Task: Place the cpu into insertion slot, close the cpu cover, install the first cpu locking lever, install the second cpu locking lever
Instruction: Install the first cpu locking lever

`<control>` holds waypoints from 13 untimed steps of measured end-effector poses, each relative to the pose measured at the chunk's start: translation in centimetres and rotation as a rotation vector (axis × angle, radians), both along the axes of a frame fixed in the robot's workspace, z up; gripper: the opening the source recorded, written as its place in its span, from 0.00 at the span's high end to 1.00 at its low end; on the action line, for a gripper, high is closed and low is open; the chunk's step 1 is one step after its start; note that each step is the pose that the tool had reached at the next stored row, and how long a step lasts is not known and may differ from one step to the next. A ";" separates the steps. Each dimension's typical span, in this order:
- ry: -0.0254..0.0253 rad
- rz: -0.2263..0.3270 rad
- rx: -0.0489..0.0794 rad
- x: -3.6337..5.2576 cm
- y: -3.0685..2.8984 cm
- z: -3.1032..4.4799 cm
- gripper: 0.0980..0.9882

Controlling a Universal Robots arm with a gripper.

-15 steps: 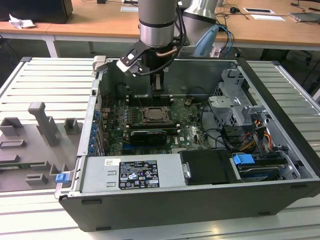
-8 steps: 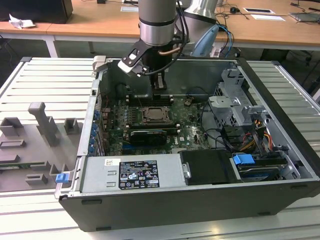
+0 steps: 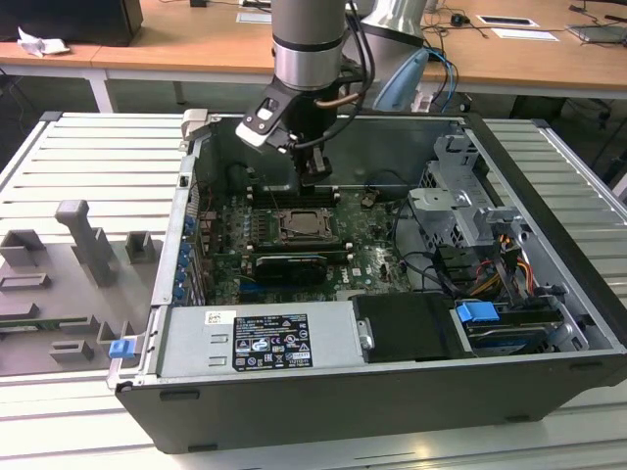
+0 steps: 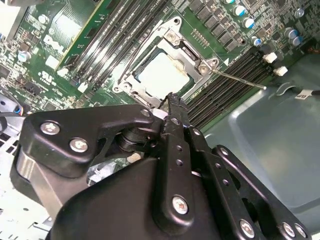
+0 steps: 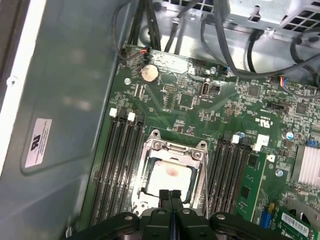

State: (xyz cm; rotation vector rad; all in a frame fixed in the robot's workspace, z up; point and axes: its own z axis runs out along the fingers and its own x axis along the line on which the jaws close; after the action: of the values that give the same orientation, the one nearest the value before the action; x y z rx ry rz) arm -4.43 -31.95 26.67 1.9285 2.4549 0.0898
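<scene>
cpu: the pale square cpu (image 5: 169,176) lies flat inside the insertion slot, seen in both wrist views (image 4: 161,74).
insertion slot: the insertion slot (image 3: 306,227) sits on the green board (image 3: 367,257), near the middle of the exterior view, just below the gripper.
cpu cover: the silvery cpu cover (image 5: 176,148) lies down over the slot as a frame. The cpu shows through its cut-out centre, also in the second wrist view (image 4: 187,50).
rod: a thin metal rod (image 4: 239,79) runs out from one corner of the slot and passes over the long black memory slots (image 4: 235,67). I cannot tell whether it is latched.
gripper: the gripper (image 3: 312,178) hangs from the arm (image 3: 309,44) in the upper middle of the exterior view.
fingers: the two black fingers are pressed together with nothing between them in the first wrist view (image 5: 170,196). Their tips are over the edge of the slot in the second wrist view (image 4: 172,100). I cannot tell whether they touch it.
battery: a round coin battery (image 5: 148,73) sits on the board, well apart from the slot.
case: the open computer case (image 3: 549,323) holds the board, and a silvery box (image 3: 255,338) lies along its lower edge.
table: the case rests on a grey ribbed table (image 3: 88,157). Grey blocks (image 3: 83,235) stand at the exterior view's left.
</scene>
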 end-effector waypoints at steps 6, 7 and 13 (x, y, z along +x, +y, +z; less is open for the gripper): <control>0.0000 0.051 0.000 0.00 0.00 0.00 0.99; 0.0000 0.058 0.000 0.00 0.00 0.00 0.99; 0.0000 0.125 0.000 0.00 0.00 0.00 0.99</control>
State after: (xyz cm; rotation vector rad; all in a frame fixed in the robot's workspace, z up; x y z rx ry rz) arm -4.43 -31.95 26.66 1.7735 2.5735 0.0917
